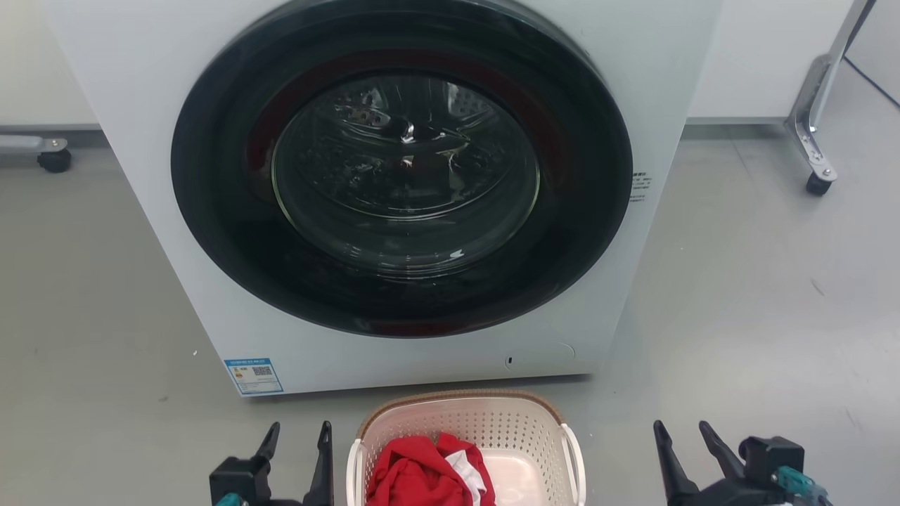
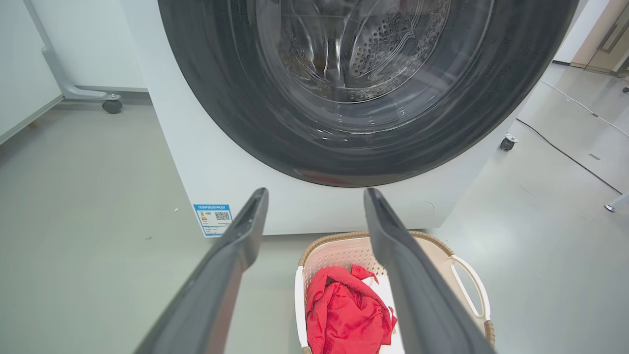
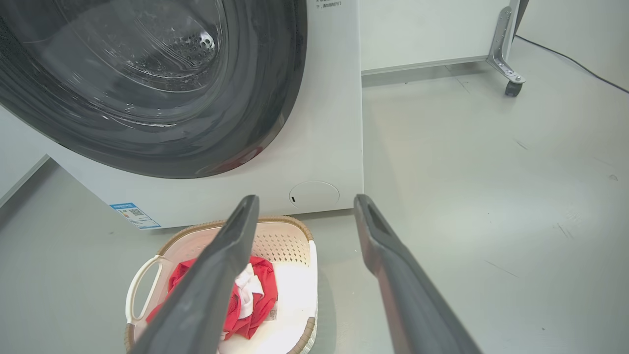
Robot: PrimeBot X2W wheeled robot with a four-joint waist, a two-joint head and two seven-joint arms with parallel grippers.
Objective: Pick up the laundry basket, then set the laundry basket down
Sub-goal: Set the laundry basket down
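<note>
The laundry basket, cream-white with perforated walls and a brown woven-look rim, stands on the grey floor just in front of the washer, at the bottom middle of the head view. Red and white clothes lie inside it. My left gripper is open to the basket's left, a little apart from its white side handle. My right gripper is open further off to the basket's right. The left wrist view has the basket low between and behind my open fingers. In the right wrist view the basket sits lower left.
A white front-loading washer with a shut round dark glass door rises right behind the basket. A metal frame leg on a caster stands at the back right, another caster at the back left. Grey floor lies open on both sides.
</note>
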